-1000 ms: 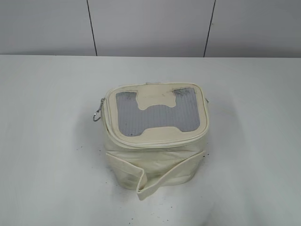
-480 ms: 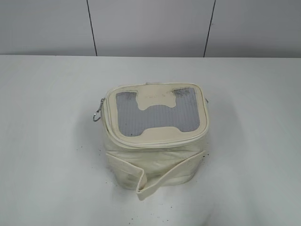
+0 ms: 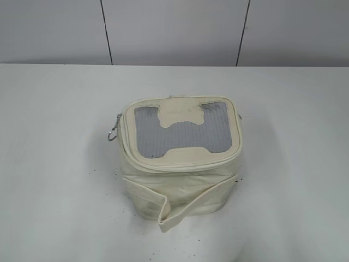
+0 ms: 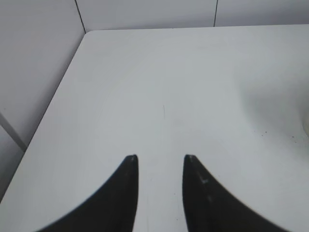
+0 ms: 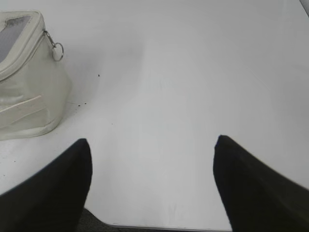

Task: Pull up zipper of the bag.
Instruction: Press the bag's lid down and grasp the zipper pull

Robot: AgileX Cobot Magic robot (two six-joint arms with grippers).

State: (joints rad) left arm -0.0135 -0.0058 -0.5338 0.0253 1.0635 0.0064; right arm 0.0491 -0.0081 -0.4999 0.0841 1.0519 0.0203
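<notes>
The cream-white bag point(image 3: 180, 164) stands in the middle of the white table, its grey mesh window point(image 3: 182, 132) facing up. The zipper point(image 3: 126, 143) runs around the top rim. A silver pull with a round ring point(image 3: 113, 132) hangs at the bag's left corner. In the right wrist view the bag point(image 5: 26, 92) is at the far left and a ring pull point(image 5: 57, 50) hangs at its corner. My left gripper point(image 4: 160, 158) is open over bare table, away from the bag. My right gripper point(image 5: 152, 142) is open wide and empty near the table's front edge. Neither gripper shows in the exterior view.
A loose cream strap point(image 3: 163, 207) wraps the bag's front and sticks out low. The white table point(image 3: 54, 164) ends at a grey panelled wall point(image 3: 174, 33) behind. The left wrist view shows the table's left edge point(image 4: 63, 82). Small dark specks point(image 5: 79, 102) lie beside the bag.
</notes>
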